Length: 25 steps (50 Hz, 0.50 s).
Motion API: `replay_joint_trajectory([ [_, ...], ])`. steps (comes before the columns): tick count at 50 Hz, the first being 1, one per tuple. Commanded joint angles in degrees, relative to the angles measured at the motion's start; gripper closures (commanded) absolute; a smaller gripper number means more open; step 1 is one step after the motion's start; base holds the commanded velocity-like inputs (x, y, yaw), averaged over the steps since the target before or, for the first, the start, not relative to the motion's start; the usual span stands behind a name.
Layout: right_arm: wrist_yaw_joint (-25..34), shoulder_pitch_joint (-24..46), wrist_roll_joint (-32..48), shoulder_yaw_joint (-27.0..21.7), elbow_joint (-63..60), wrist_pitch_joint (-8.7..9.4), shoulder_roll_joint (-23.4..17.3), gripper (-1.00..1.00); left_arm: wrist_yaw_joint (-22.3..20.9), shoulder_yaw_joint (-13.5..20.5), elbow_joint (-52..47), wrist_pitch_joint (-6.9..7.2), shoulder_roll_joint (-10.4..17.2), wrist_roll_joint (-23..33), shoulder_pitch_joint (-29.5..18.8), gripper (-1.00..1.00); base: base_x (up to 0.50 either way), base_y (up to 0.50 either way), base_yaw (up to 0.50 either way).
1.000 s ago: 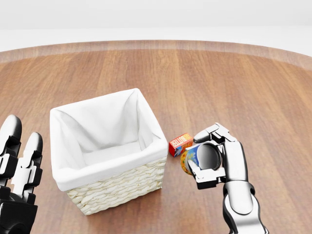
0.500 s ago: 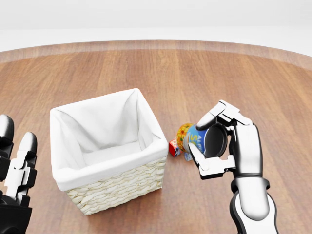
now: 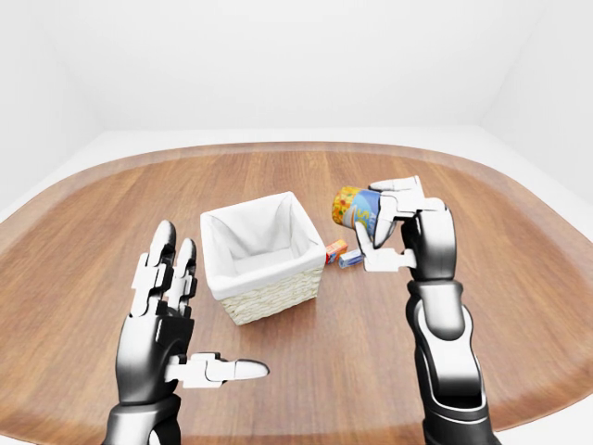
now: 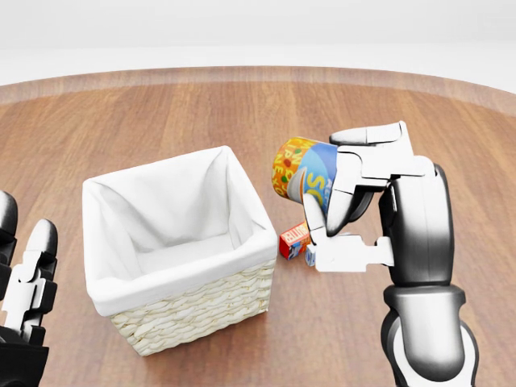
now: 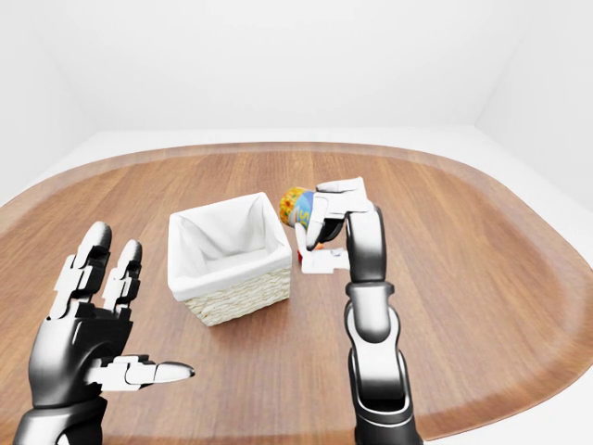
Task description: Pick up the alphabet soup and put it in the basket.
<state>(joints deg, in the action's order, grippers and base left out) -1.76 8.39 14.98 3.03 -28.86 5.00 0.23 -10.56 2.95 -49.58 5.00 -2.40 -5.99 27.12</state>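
Left hand point(image 3: 171, 311), nearest the camera, is spread and empty, below-left of the basket point(image 4: 173, 302). Right hand point(image 4: 367, 205) has its fingers clamped round the alphabet soup can point(image 4: 302, 179), held tilted clear of the worktop point(image 4: 403, 121), right of the basket's rim. Recommended: carry the can left over the lined opening before lowering and releasing. A small red box point(image 4: 295, 238) lies beneath the can.

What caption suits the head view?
Right robot hand holds the alphabet soup aloft beside the lined basket.
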Motion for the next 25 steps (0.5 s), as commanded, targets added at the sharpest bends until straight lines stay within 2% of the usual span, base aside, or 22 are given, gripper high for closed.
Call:
replay_joint_trajectory([
  [1,-0.51,2.25,2.32,2.28,-3.10,0.00,1.16,1.00,-0.23,0.26,-0.18,0.00,-0.04,-0.23,0.03,-1.00,0.00,0.00,0.00],
  [9,-0.48,2.92,3.84,4.02,-2.95,0.00,2.12,1.00,-0.47,0.52,-0.45,0.00,-0.21,-0.34,0.07,-1.00,0.00,0.00,0.00],
  [10,-0.85,4.33,4.93,5.47,-1.89,0.00,2.80,1.00,-0.63,0.80,-0.90,0.00,-0.25,-0.69,0.27,-1.00,0.00,0.00,0.00],
  [25,-1.68,8.58,9.04,8.70,6.94,0.00,6.56,1.00,-1.57,1.68,-1.72,0.00,-0.81,-1.12,0.48,-1.00,0.00,0.00,0.00],
])
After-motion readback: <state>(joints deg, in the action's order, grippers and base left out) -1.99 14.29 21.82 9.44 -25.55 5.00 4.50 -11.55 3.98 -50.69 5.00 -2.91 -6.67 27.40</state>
